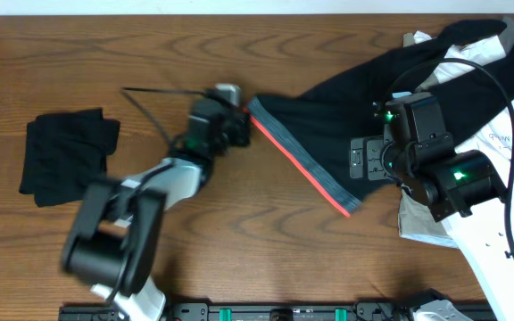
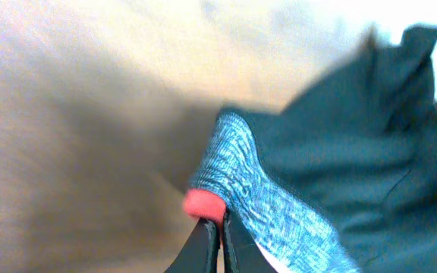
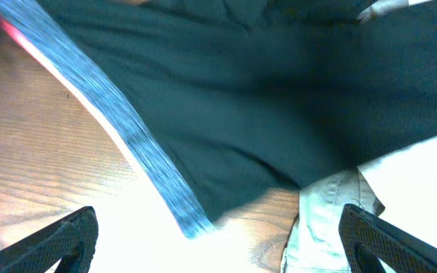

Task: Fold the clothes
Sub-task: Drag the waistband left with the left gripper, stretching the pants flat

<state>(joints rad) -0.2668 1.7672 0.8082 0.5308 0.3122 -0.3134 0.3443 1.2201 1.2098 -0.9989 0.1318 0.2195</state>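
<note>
Left gripper (image 2: 220,227) tight on ribbed grey, red-edged waistband (image 2: 237,182); right gripper (image 3: 217,246) spread over navy trousers (image 3: 264,98).

Wooden table (image 1: 328,267), navy trousers (image 1: 337,111) right, black garment (image 1: 65,153) left, white clothes (image 1: 507,276) far right

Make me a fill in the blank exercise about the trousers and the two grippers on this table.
1. The left gripper is shut on the trousers' ____.
2. The right gripper, above the trousers, is ____.
3. The black garment lies nearer the ____ gripper.
Missing words: waistband; open; left.
</note>
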